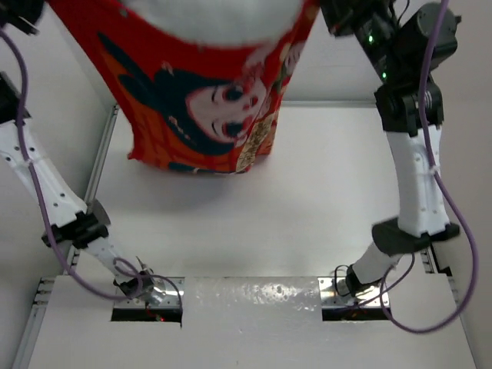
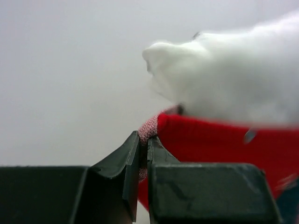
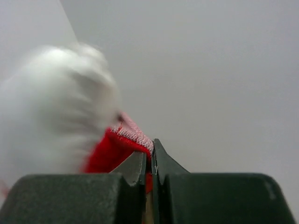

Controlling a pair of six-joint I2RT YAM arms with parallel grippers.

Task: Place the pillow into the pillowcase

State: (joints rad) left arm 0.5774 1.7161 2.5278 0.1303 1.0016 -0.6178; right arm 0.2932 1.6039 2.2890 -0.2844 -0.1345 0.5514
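The pillow (image 1: 215, 17) is found partly seated in the pillowcase (image 1: 201, 100), its white bulk standing proud of the red mouth. The pillowcase is held aloft between the two grippers, with its printed cartoon face turned to the top camera and its closed end hanging low over the table (image 1: 330, 200). Contact between that end and the surface cannot be confirmed. The left gripper (image 2: 143, 140) is seen pinched together on one corner of the mouth, and a strip of pale pink inner weave is caught between its fingertips. From this gripper, the red rim (image 2: 224, 140) runs off to the right just beyond the fingertips, and the pillow (image 2: 233, 79) is noted above and to the right of them. The right gripper (image 3: 149, 150) is likewise clamped on the opposite corner of the mouth, with the pink-edged hem trapped between its closed fingertips. From here, the red cloth (image 3: 110, 156) lies just left of the fingertips, and the pillow (image 3: 56, 102), recorded as blurred, rises above and to the left. The left arm (image 1: 46, 184) and the right arm (image 1: 415, 184) are observed reaching up from their bases at either side of the table.
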